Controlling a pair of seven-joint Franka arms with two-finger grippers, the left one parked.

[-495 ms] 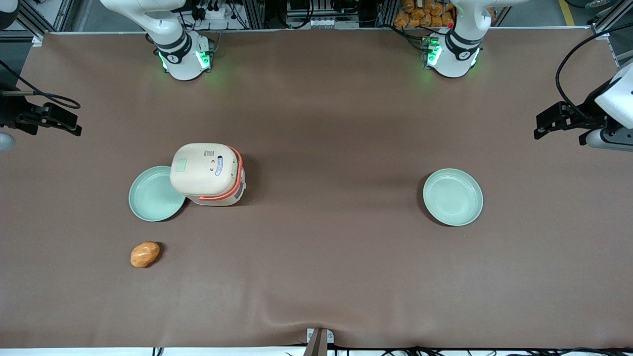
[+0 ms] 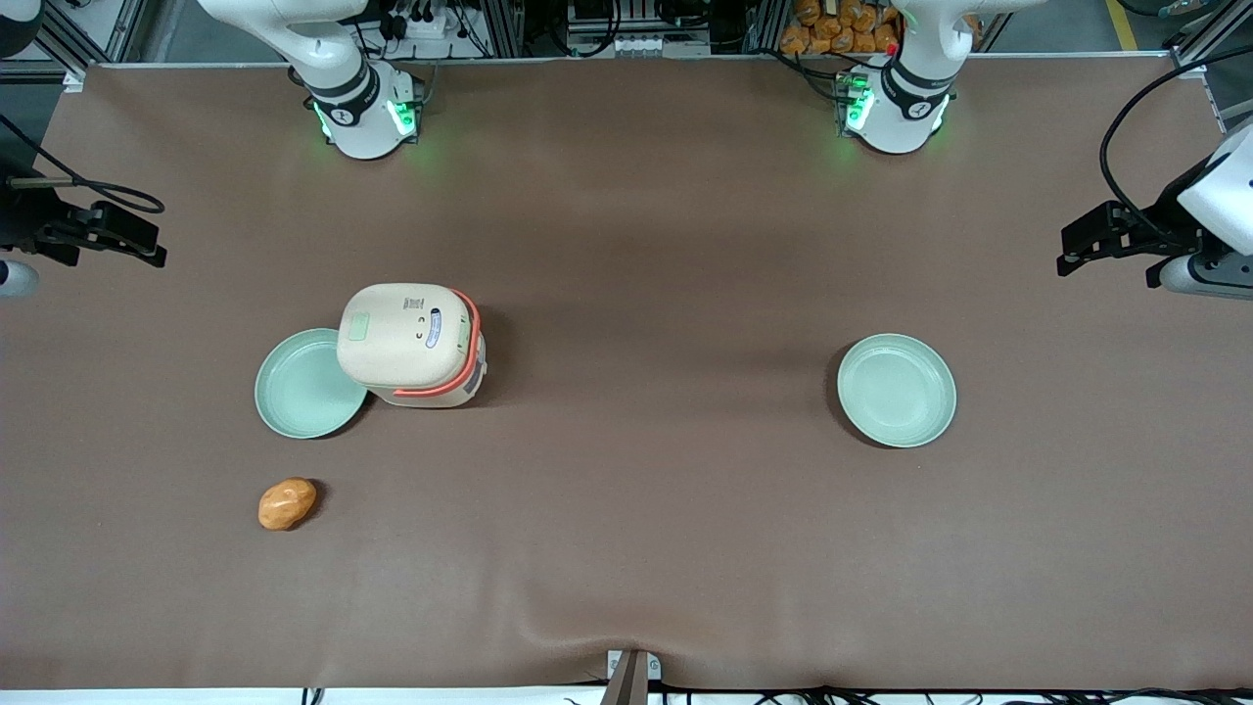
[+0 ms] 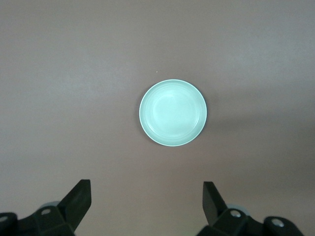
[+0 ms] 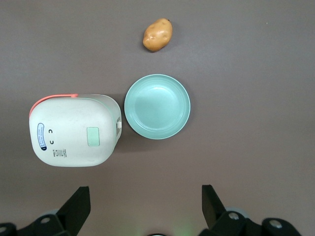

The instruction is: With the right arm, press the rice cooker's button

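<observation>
The cream rice cooker with its orange-red band stands on the brown table, lid closed. The pale green button is on the lid at the end nearest the working arm. In the right wrist view the rice cooker and its button show from above. My right gripper hangs high over the working arm's end of the table, well apart from the cooker and a little farther from the front camera. In the wrist view the gripper is open and empty, its fingers spread wide over bare table.
A green plate lies against the cooker on the working arm's side and shows in the right wrist view. A potato lies nearer the front camera. A second green plate lies toward the parked arm's end.
My right gripper has shifted very slightly inward over the table. The cooker, plates and potato have not moved.
</observation>
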